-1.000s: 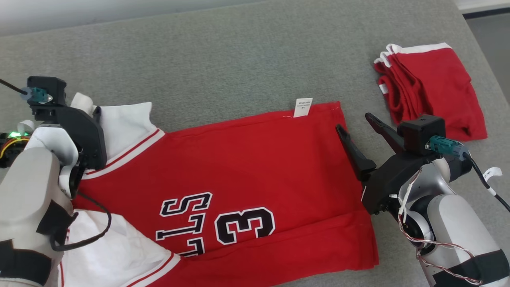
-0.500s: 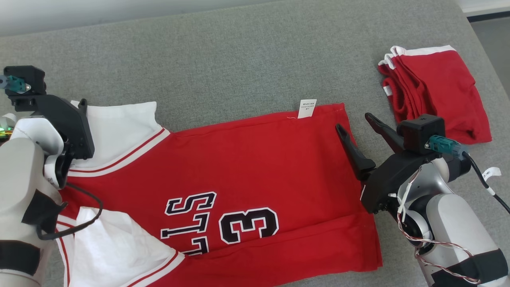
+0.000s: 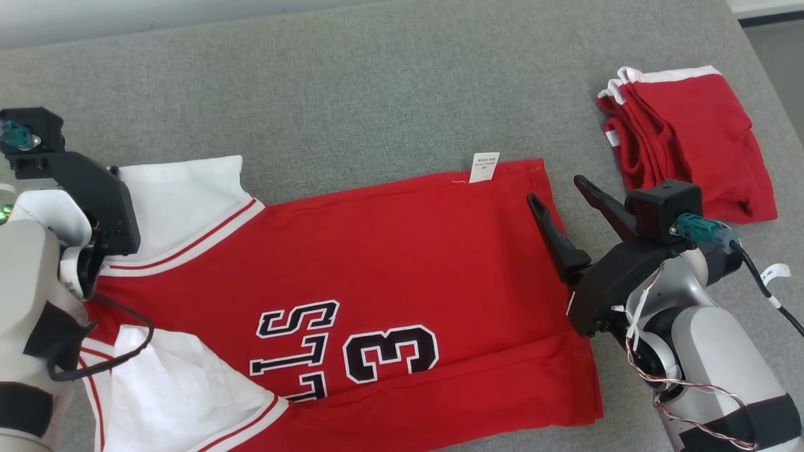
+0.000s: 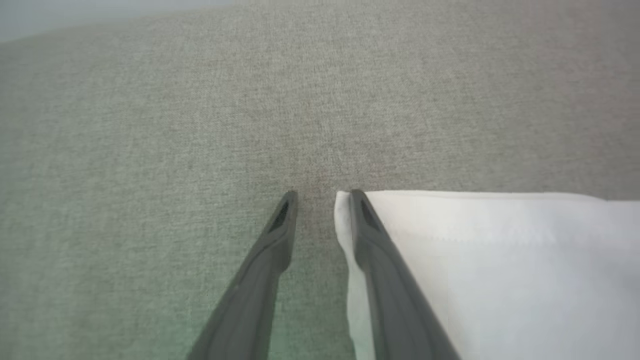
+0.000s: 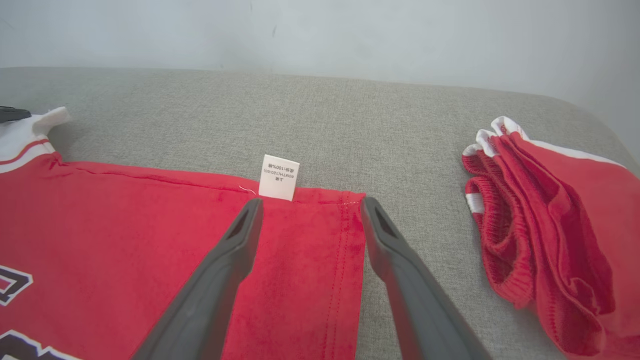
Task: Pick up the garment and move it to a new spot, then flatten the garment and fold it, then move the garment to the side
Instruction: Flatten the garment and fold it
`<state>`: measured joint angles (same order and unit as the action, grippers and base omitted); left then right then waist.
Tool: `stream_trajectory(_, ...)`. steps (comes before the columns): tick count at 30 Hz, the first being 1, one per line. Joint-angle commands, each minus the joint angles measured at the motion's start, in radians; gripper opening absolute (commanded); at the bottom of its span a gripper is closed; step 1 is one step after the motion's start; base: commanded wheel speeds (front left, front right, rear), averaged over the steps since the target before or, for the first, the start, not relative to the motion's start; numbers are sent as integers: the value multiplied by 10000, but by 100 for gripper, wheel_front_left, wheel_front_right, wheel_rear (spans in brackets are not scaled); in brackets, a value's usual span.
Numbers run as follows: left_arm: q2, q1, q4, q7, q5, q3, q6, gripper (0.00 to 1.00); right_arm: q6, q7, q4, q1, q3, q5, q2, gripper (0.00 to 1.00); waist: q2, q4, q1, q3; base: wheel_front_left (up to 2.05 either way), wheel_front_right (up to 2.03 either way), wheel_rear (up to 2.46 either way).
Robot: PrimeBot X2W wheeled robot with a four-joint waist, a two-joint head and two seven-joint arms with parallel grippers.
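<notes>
The garment (image 3: 389, 251) is a red jersey with white sleeves and a dark number, spread flat on the grey surface. In the right wrist view the garment (image 5: 125, 225) ends in a hem corner with a white label (image 5: 279, 178). My right gripper (image 3: 556, 189) stands open over that corner; in its own view the right gripper (image 5: 311, 201) has nothing between its fingers. My left gripper (image 4: 322, 197) is at the outer corner of the far white sleeve (image 4: 500, 260). Its jaws stand a little apart, one finger lying on the sleeve's edge. Its dark body (image 3: 94, 194) covers part of the sleeve.
A folded pile of red shorts (image 3: 691, 144) with white trim lies at the far right, beyond my right gripper; the same shorts (image 5: 550, 240) show in the right wrist view. The grey fabric surface (image 3: 377, 81) stretches bare behind the jersey. Its right edge runs close past the shorts.
My left gripper has moved left to the sleeve's outer corner and its jaws have narrowed. The far sleeve now lies flatter. The right arm has not moved.
</notes>
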<state>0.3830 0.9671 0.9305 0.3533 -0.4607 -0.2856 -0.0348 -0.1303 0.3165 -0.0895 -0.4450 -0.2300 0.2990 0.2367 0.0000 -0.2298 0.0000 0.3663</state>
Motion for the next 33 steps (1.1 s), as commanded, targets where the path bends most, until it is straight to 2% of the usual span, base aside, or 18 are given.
stream_trajectory(1,-13,-58,44,81,-34,-41,-58,40,-7,1,17,75,21,-17,-9,100,0,-41,0,106,0,0,0)
stream_trajectory(4,-188,-92,32,287,-86,-147,-103,18,-7,44,68,36,75,-54,25,100,0,-28,0,193,0,0,0)
stream_trajectory(8,-342,-133,29,659,-241,-212,-155,25,-7,76,78,-54,143,-87,58,100,0,37,0,232,0,0,0)
stream_trajectory(9,-312,-138,8,710,-267,-214,-176,32,-7,85,70,-66,152,-100,52,100,0,57,0,230,0,0,0)
stream_trajectory(10,-281,-137,-7,732,-270,-222,-188,28,-7,91,53,-77,143,-102,17,100,0,74,0,227,0,0,0)
stream_trajectory(12,-243,-146,-18,740,-294,-227,-228,6,-8,86,7,-96,108,-113,-42,100,0,107,0,208,0,0,0)
stream_trajectory(13,-231,-153,-16,726,-315,-216,-234,5,-7,83,-20,-108,78,-111,-74,100,0,123,0,196,0,0,0)
stream_trajectory(14,-245,-162,-27,704,-338,-206,-210,15,-8,72,-48,-121,64,-97,-78,100,0,142,0,179,0,0,0)
stream_trajectory(15,-245,-161,-70,597,-340,-185,-140,41,-7,64,-73,-134,43,-88,-82,100,0,159,0,157,0,0,0)
stream_trajectory(16,-237,-146,-91,606,-352,-183,-119,93,-7,60,-92,-153,31,-80,-87,100,0,169,0,136,0,0,0)
stream_trajectory(18,-221,-134,-79,647,-396,-195,-138,98,-7,53,-118,-192,-3,-49,-63,100,0,185,0,87,0,0,0)
stream_trajectory(20,-255,-160,-28,818,-466,-221,-186,80,-7,47,-136,-209,-25,-14,-33,100,0,189,0,39,0,0,0)
stream_trajectory(24,-208,-214,-76,811,-523,-222,-138,85,-7,47,-121,-211,-104,43,-42,100,0,111,0,35,0,0,0)
stream_trajectory(26,-165,-268,-77,725,-548,-217,-136,73,-7,48,-105,-241,-132,81,-38,100,0,45,0,95,0,0,0)
stream_trajectory(29,-106,-344,-18,527,-506,-216,-24,35,-9,50,-105,-254,-147,80,7,100,0,-3,0,143,0,0,0)
stream_trajectory(30,-101,-359,-1,469,-496,-221,0,11,-7,66,-112,-255,-136,66,30,100,0,-10,0,150,0,0,0)
stream_trajectory(31,-105,-363,7,403,-474,-232,24,0,-7,90,-120,-254,-130,51,46,100,0,-11,0,154,0,0,0)
stream_trajectory(33,-124,-372,23,354,-463,-247,44,0,-7,123,-127,-261,-126,40,61,100,0,-4,0,153,0,0,0)
